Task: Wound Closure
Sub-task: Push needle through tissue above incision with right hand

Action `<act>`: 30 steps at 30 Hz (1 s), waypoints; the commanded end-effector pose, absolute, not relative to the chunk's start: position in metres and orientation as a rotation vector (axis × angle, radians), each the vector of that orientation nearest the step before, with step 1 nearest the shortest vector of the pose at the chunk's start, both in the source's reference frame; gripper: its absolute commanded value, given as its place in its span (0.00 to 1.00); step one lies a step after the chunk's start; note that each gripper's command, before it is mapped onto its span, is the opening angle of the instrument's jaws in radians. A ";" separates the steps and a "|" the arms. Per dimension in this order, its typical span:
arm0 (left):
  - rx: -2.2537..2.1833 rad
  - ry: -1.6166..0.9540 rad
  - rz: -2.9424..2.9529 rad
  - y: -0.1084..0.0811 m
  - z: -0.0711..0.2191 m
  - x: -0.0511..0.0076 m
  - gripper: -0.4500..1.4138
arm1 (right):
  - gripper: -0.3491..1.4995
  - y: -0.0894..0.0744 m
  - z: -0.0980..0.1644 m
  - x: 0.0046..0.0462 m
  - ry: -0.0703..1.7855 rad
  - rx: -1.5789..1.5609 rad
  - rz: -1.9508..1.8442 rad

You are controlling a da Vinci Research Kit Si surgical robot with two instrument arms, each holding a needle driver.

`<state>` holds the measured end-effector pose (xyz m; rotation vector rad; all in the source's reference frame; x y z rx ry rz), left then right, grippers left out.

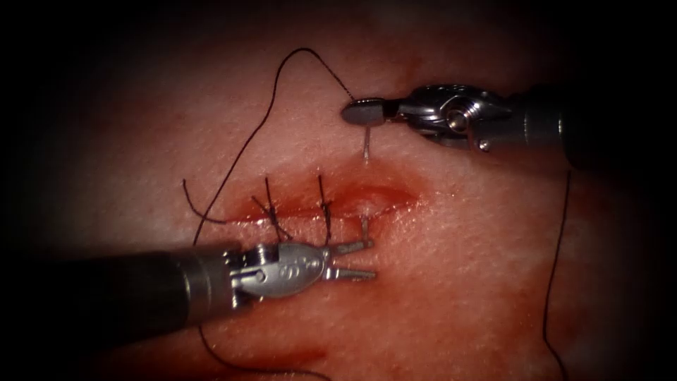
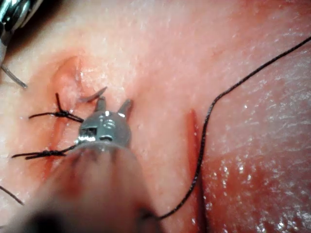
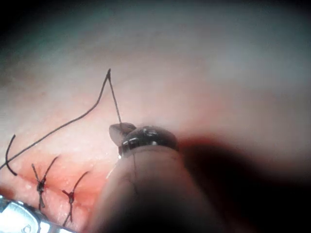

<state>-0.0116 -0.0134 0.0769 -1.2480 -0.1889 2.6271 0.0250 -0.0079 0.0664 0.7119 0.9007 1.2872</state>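
Needle (image 1: 366,149) is sitting in the tissue (image 1: 458,247) across the cut (image 1: 352,204), tip (image 1: 364,224) poking out near the left tool (image 1: 356,259), jaws parted and empty; right tool (image 1: 363,113) is clamping its tail end, thread (image 1: 268,120) trailing off

My right tool (image 1: 363,113) above cut (image 1: 331,204), jaws clamped on needle (image 1: 367,144) near its tail end; needle runs down from jaws into tissue (image 1: 458,233) on far side of cut. Needle tip (image 1: 364,224) out of tissue on near side, just beside my left tool (image 1: 360,259), whose jaws stand apart, holding nothing. Two tied stitches (image 1: 300,208) across cut, left of needle. Thread (image 1: 268,120) loops from needle tail up and left, then down past cut's left end.
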 end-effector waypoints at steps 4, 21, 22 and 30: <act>-1.253 -0.188 2.625 -0.013 0.077 -0.0121 0.37 | 0.00 -0.010 0.067 0.0261 0.846 0.797 1.281; -1.285 -0.170 2.590 -0.013 0.077 -0.0118 0.41 | 0.00 -0.017 0.064 0.0262 0.732 1.150 1.244; -1.288 -0.168 2.587 -0.013 0.077 -0.0117 0.41 | 0.00 -0.017 0.064 0.0261 0.739 1.147 1.247; -1.360 -0.065 2.604 -0.013 0.075 -0.0108 0.50 | 0.69 -0.012 0.066 0.0238 0.998 0.985 1.186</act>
